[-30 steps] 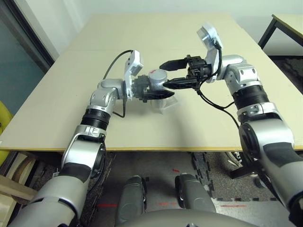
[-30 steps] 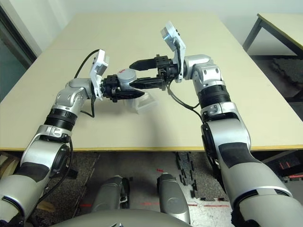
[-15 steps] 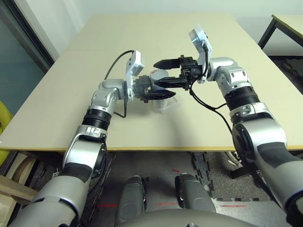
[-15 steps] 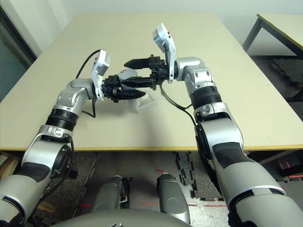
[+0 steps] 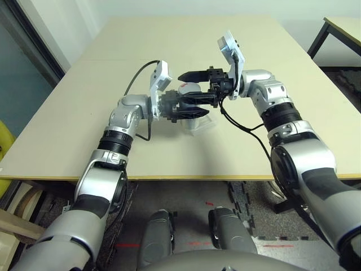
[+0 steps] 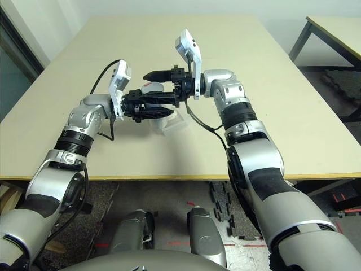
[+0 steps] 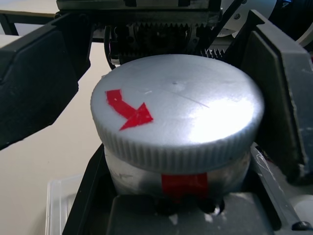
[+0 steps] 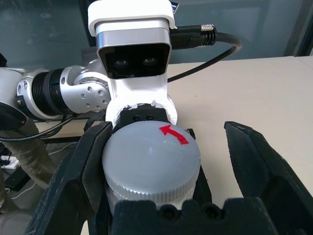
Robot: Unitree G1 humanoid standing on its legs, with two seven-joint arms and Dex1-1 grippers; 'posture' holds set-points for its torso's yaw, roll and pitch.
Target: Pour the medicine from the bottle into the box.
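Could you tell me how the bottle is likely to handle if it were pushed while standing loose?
The bottle would probably roll if it fell over, given its round sides. Its wall looks stiff, with no dent where the left gripper holds it. The cap's ridged rim should resist slipping.

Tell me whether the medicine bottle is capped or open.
Capped: the ribbed grey cap with its red arrow sits on the silvery bottle.

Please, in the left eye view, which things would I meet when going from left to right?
Yellow object, white camera on the left wrist, grey cap of the bottle, white camera on the right wrist, second table at the edge.
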